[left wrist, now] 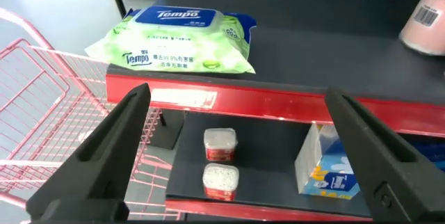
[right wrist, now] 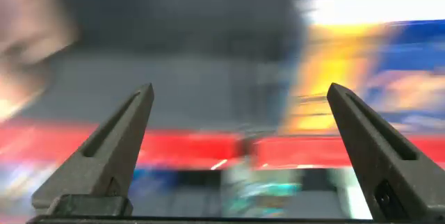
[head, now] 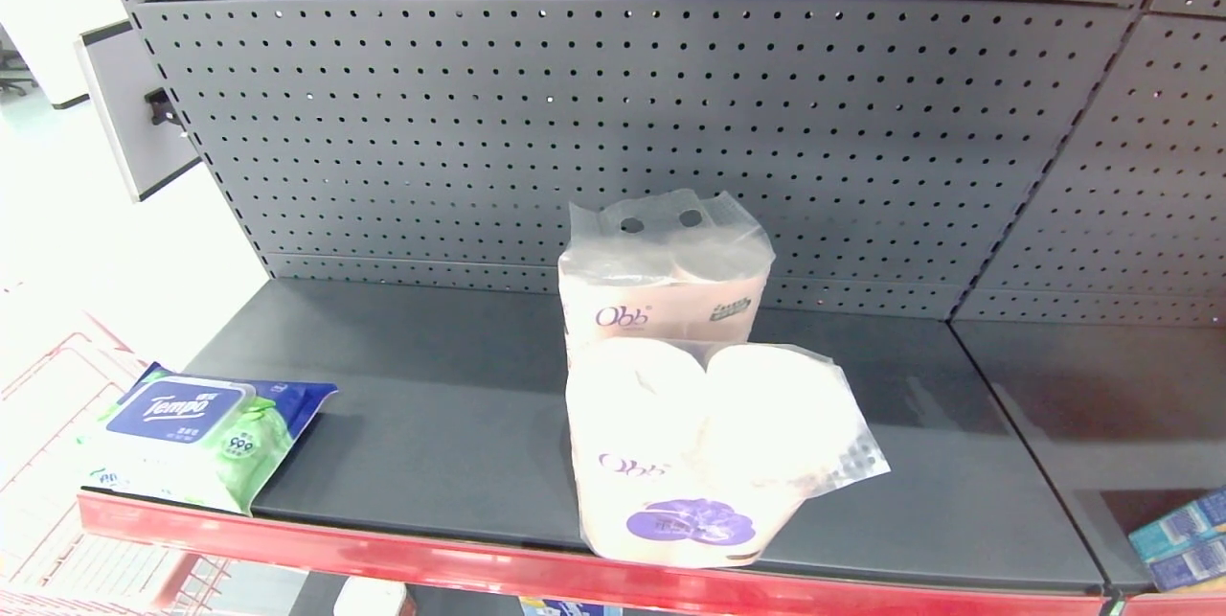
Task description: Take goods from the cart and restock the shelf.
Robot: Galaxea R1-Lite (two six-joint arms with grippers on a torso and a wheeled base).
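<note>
Perforated dark back panel behind a grey shelf with a red front lip. Standing mid-shelf, two packs of toilet rolls: rear pack upright near the panel, front pack just in front of it, reaching the lip. Lying flat at the shelf's left front corner, a green-and-blue wet wipes pack. Red wire cart just left of the shelf, beside the wipes. Blue boxes at the far right, on the neighbouring bay.

Left tool spread wide, holding nothing, hanging before the red lip near the wipes. Beyond it, on the lower shelf, two small tins one behind the other, and a blue-and-white tissue box apart from them.

Right tool likewise spread wide and empty, facing a red shelf edge; surroundings too blurred to tell.
</note>
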